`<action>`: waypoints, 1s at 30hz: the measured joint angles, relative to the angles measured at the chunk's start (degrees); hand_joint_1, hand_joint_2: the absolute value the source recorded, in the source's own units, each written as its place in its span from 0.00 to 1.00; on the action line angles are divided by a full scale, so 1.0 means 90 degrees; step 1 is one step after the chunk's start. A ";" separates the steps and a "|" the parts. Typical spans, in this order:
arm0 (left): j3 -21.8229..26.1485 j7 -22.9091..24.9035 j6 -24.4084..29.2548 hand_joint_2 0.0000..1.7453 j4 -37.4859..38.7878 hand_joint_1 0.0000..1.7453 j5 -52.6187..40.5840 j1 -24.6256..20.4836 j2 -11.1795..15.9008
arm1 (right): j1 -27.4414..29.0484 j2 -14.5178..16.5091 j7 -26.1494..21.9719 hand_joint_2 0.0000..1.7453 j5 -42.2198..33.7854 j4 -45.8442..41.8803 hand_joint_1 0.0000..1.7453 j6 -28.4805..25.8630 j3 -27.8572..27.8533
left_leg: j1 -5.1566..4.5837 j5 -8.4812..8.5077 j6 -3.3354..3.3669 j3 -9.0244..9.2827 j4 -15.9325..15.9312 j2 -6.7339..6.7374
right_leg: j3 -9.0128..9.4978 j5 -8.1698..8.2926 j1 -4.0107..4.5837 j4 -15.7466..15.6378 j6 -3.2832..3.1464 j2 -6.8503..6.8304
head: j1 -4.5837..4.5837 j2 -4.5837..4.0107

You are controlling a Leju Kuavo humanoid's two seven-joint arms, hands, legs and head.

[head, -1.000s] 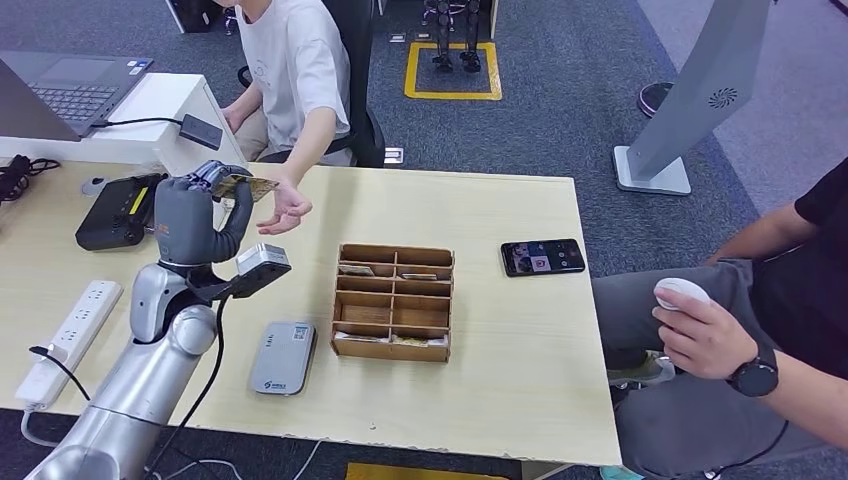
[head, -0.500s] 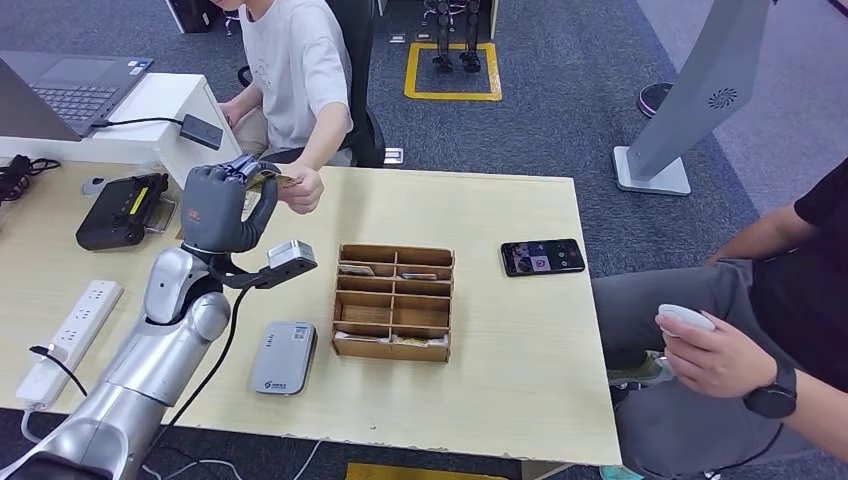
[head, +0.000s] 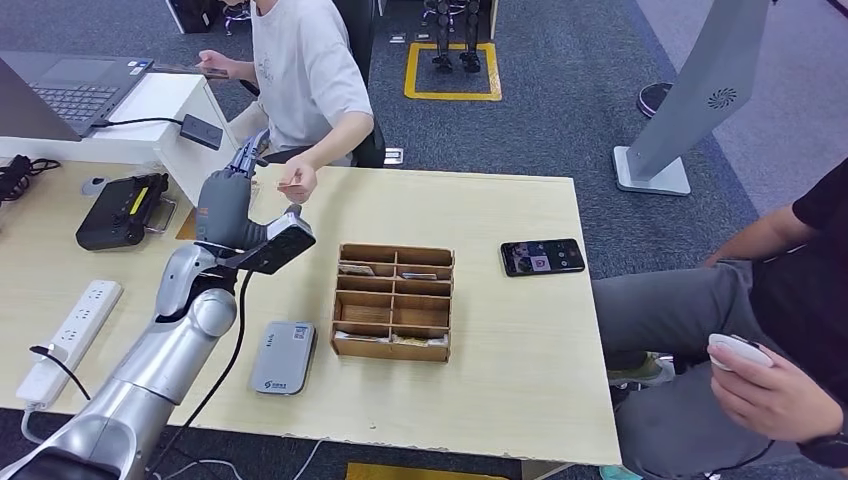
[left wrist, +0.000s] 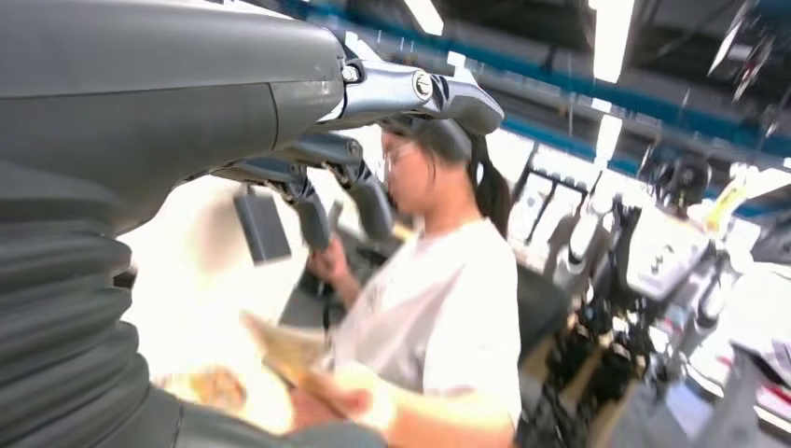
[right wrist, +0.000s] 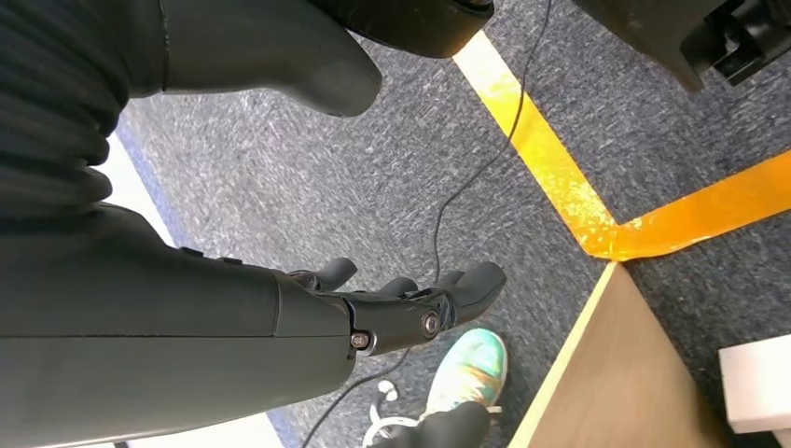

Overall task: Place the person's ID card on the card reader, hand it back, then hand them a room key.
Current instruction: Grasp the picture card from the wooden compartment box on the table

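Now the left hand (head: 228, 205) is up over the far left part of the table (head: 500, 380), its fingers (head: 247, 157) stretched out and apart with nothing between them. The ID card (head: 291, 184) sits just beside those fingers, pinched in the person's hand (head: 298, 183) at the table's far edge; card and fingers look apart, not touching. From the left wrist view the card (left wrist: 284, 345) is a blurred tan slab in that same hand, on the palm side of the open fingers (left wrist: 373, 207). The right hand (right wrist: 308, 317) hangs beside the table over grey carpet, fingers loosely extended, holding nothing. Count it up: one card reader (head: 283, 357) lying flat near the front edge, one wooden organizer (head: 394, 301) just beside it with cards in several of its slots, one phone (head: 542, 256) further right. Two people: one seated at the far side, another at the right holding a white mouse (head: 740, 351).
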 joint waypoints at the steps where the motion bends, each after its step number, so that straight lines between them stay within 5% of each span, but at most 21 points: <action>1: 0.0000 -0.0024 -0.0107 1.00 -0.0021 0.00 0.0118 0.0014 -0.0001 | 0.0003 -0.0001 0.0015 1.00 -0.0037 0.0001 0.00 -0.0008 0.0028 | 0.0000 0.0000 0.0000 0.0000 0.0000 0.0000 | 0.0000 0.0000 0.0000 0.0000 0.0000 0.0000 | 0.0000 0.0000; 11: 0.0002 -0.0258 -0.0437 1.00 -0.0427 0.00 0.0517 0.0199 0.0188 | -0.0004 -0.0027 0.0104 1.00 -0.0122 -0.0001 0.00 -0.0003 0.0279 | 0.0000 0.0000 0.0000 -0.0001 -0.0001 -0.0001 | 0.0000 0.0000 0.0000 0.0000 0.0000 0.0000 | -0.0001 0.0001; 24: -0.0519 -0.1413 -0.2929 1.00 -0.2510 0.00 0.1688 0.1262 0.0561 | -0.0051 -0.0049 0.0284 1.00 -0.0439 0.0002 0.00 0.0067 0.0599 | -0.0001 -0.0001 0.0000 -0.0004 -0.0001 0.0001 | -0.0002 -0.0001 0.0000 -0.0002 0.0001 0.0000 | -0.0001 0.0001; 30: -0.1132 -0.1880 -0.3219 1.00 -0.3257 0.00 0.1756 0.1981 0.0808 | -0.0101 -0.0056 0.0311 1.00 -0.0509 0.0004 0.00 0.0120 0.0730 | -0.0001 -0.0002 0.0000 -0.0004 -0.0001 0.0005 | -0.0006 -0.0001 0.0000 -0.0002 0.0001 0.0005 | -0.0001 0.0002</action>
